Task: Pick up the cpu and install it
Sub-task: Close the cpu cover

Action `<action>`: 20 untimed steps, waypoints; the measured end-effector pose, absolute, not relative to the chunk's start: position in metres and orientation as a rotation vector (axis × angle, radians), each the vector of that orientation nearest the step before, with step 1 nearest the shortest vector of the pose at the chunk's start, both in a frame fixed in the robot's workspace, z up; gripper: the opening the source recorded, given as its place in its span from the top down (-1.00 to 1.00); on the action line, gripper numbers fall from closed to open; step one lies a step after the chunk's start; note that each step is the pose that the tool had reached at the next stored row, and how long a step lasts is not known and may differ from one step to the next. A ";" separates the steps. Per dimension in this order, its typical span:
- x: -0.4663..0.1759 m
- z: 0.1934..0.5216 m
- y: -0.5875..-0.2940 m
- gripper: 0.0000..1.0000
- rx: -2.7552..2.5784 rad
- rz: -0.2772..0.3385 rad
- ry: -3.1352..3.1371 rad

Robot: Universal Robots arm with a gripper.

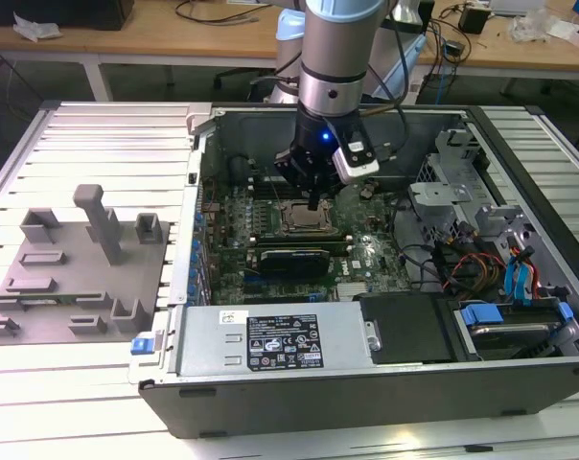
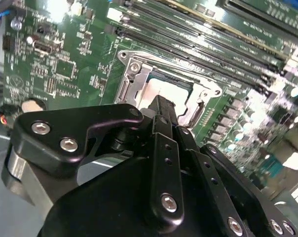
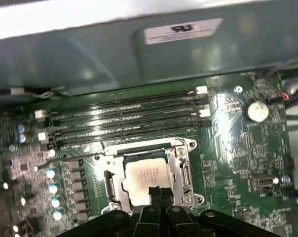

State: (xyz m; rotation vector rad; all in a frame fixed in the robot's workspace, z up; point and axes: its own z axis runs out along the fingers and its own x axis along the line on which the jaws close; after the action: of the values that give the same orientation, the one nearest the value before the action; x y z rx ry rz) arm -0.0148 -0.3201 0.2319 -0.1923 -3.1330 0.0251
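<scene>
Inside the open computer case (image 1: 366, 393) the cpu (image 3: 141, 175) lies flat in its socket frame (image 3: 182, 170), its proper seat; the gripper (image 3: 156, 192), closed and empty, stands just over it.

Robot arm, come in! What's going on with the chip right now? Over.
Gripper shut, low over the socket. Chip lying flat in the socket, not held. Nothing between gripper and chip.

Memory slots (image 3: 129, 116), then case wall (image 3: 114, 54), beside cpu (image 3: 146, 175).
</scene>
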 end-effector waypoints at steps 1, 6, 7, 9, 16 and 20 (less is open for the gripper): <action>-0.015 0.232 -0.320 0.79 -0.154 0.025 -3.138; -0.015 0.230 -0.320 0.79 -0.014 0.024 -3.157; -0.015 0.230 -0.320 0.79 -0.001 0.024 -3.160; -0.019 0.229 -0.320 0.79 0.022 0.024 -3.166; -0.044 0.222 -0.321 0.79 0.023 0.024 -3.167; -0.041 0.221 -0.321 0.79 0.023 0.023 -3.168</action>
State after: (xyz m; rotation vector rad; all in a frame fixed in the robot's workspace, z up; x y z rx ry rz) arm -0.0410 -0.3210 0.2206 0.0227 -3.1675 0.0234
